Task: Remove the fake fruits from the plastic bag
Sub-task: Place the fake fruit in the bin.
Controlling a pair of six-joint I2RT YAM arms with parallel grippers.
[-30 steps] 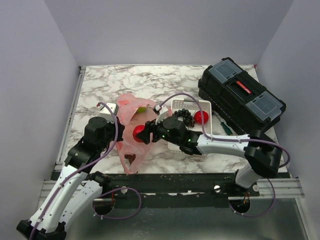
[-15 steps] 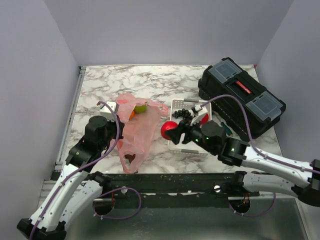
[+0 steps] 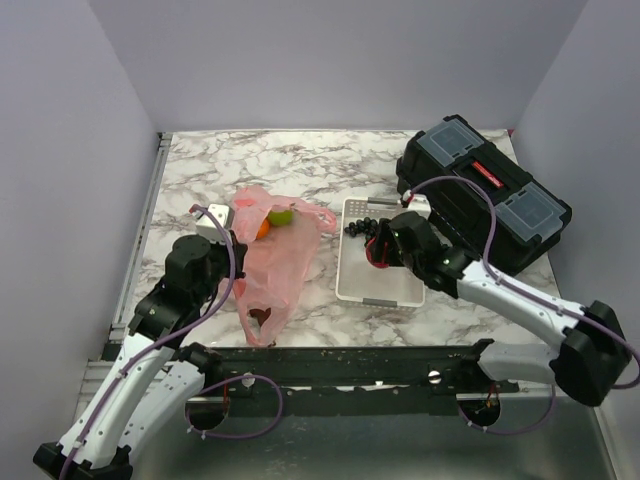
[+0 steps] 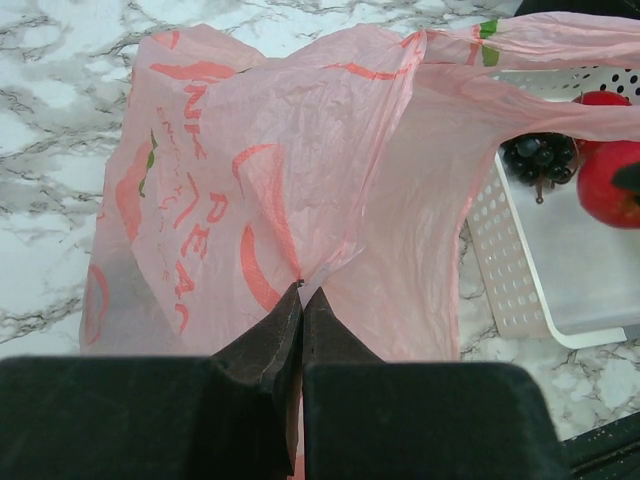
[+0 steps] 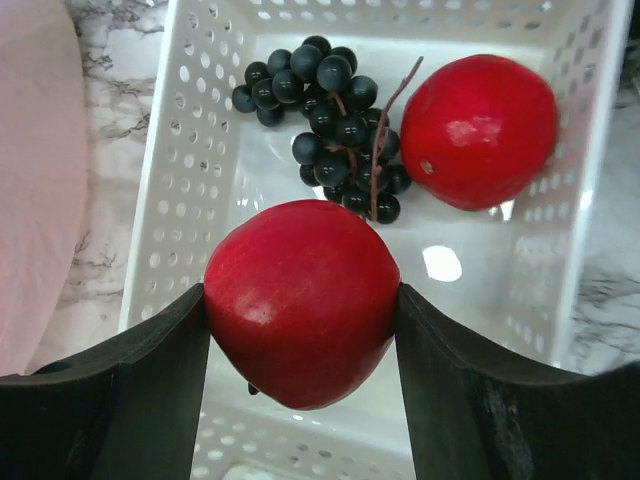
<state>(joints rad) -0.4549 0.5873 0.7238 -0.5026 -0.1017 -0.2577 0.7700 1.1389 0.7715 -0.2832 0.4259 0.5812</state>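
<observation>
The pink plastic bag point(image 3: 275, 265) lies left of centre, and an orange point(image 3: 262, 228) and a light green fruit point(image 3: 282, 216) show at its far mouth. My left gripper point(image 3: 236, 258) is shut, pinching a fold of the bag film point(image 4: 301, 288). My right gripper point(image 3: 378, 250) is shut on a red apple point(image 5: 300, 300) and holds it over the white tray point(image 3: 350, 285). In the tray lie a black grape bunch point(image 5: 325, 120) and a second red apple point(image 5: 478, 130). The dark green fruit is not in view.
A black toolbox point(image 3: 485, 190) stands at the right, close behind the tray. The tray's perforated wall point(image 5: 180, 180) is beside the bag's edge point(image 5: 35, 180). Grey walls close in the marble table point(image 3: 200, 165) on three sides.
My right gripper has carried the red apple from the bag to the right, over the white tray. The left gripper has kept its pinch on the bag.
</observation>
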